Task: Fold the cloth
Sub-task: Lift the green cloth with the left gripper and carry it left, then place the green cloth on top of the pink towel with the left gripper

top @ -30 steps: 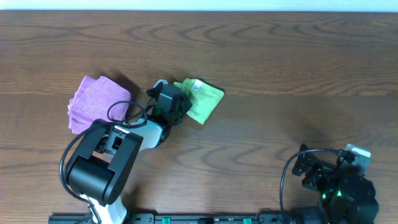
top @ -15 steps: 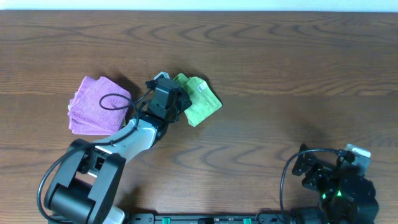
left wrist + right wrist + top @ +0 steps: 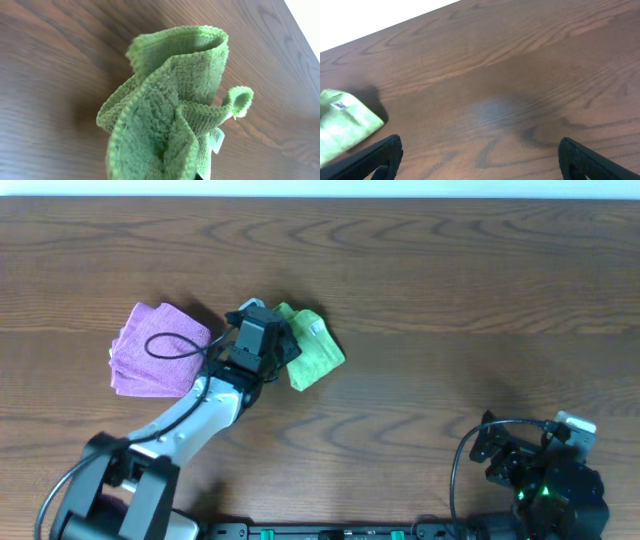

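Lime-green cloth [image 3: 314,358] hangs from the left pincer left of centre, above the desk [image 3: 450,280], bunched in loose standing folds, not flat. A white tag shows at its far side. Purple bundle [image 3: 155,350] lies near on the left, apart from it, with the left arm between them.

Left pincer [image 3: 272,342] is at the cloth's left edge, jaws together on a pinch of fabric. The wrist view shows only ruffled hem and pile close to the lens, fingers hidden. The cloth is lifted clear of the desk.

Right pincer [image 3: 480,159] hangs at the near right corner, jaws wide apart, nothing between them, well apart from the cloth.

Step in hand, by my reading: late stage, carrying the folded cloth to the purple bundle.

Next move calls for setting it on the purple bundle. The right arm likely stays where it is.
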